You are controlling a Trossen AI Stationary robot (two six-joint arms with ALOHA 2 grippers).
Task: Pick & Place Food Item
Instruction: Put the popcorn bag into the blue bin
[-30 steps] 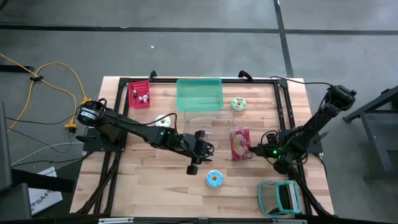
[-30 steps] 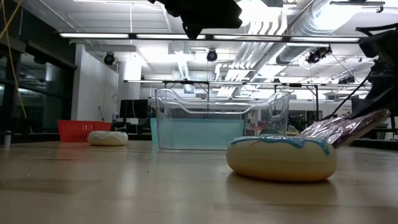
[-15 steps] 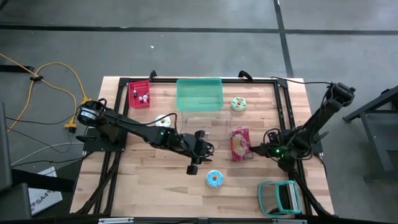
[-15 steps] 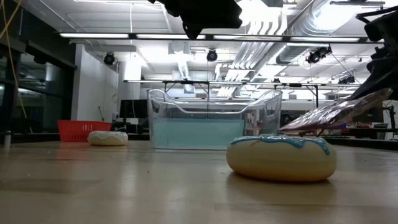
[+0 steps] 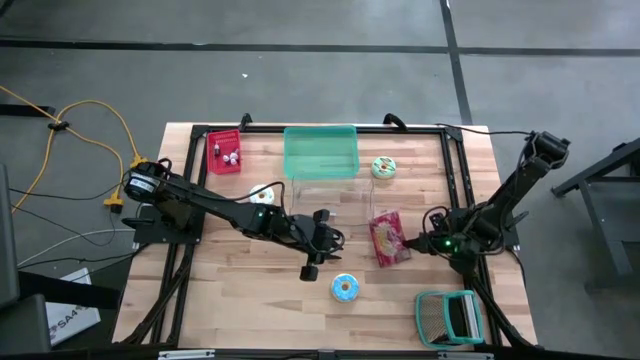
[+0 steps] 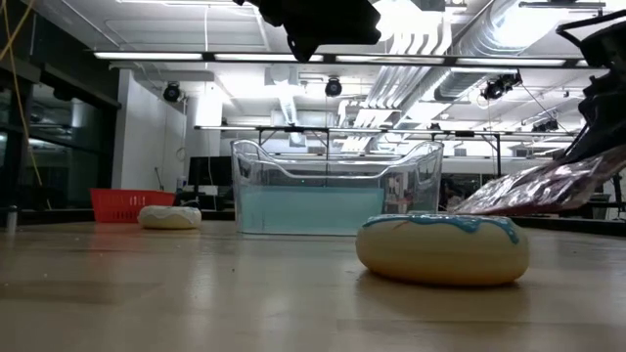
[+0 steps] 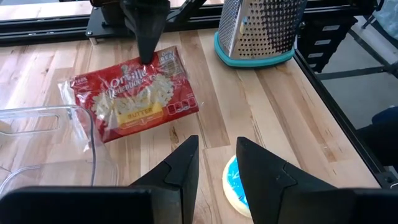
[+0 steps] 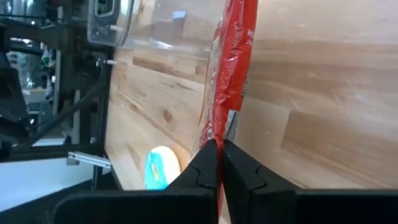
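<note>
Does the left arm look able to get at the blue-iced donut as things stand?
Probably yes. The left gripper hangs empty, slightly open, just above and beside the donut, with bare table between. The popcorn bag, pinched by the right gripper, lies clear of that path.

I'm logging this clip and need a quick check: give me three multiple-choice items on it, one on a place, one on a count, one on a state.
1. Where is the grater?
A. At the table's near right corner
B. Inside the clear bin
C. Beside the red basket

2. How many donuts lie on the table?
A. One
B. Three
C. Five

3. What is the right gripper doing?
A. Hanging open over the grater
B. Shut on the popcorn bag
C. Shut on a donut

Key: 1 A, the high view shows it by the right arm's base. 2 B, white, green and blue. 3 B, its fingers pinch the bag's edge in the right wrist view.
</note>
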